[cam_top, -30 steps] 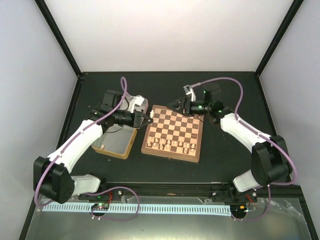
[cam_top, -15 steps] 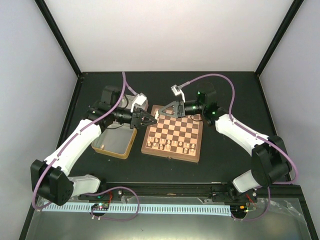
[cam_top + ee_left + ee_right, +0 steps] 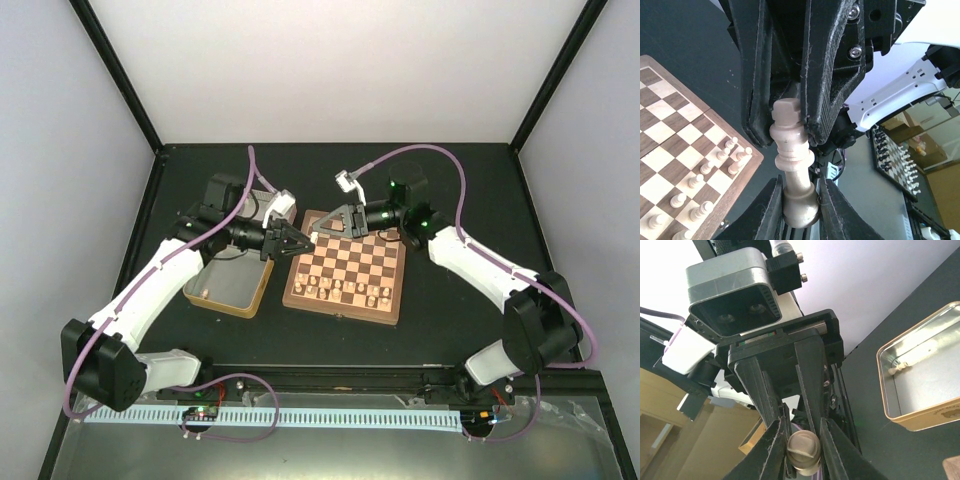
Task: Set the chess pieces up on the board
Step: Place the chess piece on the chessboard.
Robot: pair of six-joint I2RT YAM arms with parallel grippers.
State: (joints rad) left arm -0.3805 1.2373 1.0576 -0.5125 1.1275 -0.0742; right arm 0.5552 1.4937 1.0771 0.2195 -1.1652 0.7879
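Wooden board (image 3: 345, 268) sits mid-table, with pale men (image 3: 345, 291) lined along its near rows. Tin tray (image 3: 228, 285) lies just left of it. Both arms meet nose to nose above the board's far-left corner. Left gripper (image 3: 300, 240) is clamped on the base of a tall pale piece (image 3: 791, 150). Right gripper (image 3: 328, 224) is pinched in on its head, and the fingers (image 3: 832, 75) look to touch both sides. Piece lies roughly level, long axis along the line between the grippers, base toward the left arm. Looks like a handover: left lets go, then right must tip it upright before placing.
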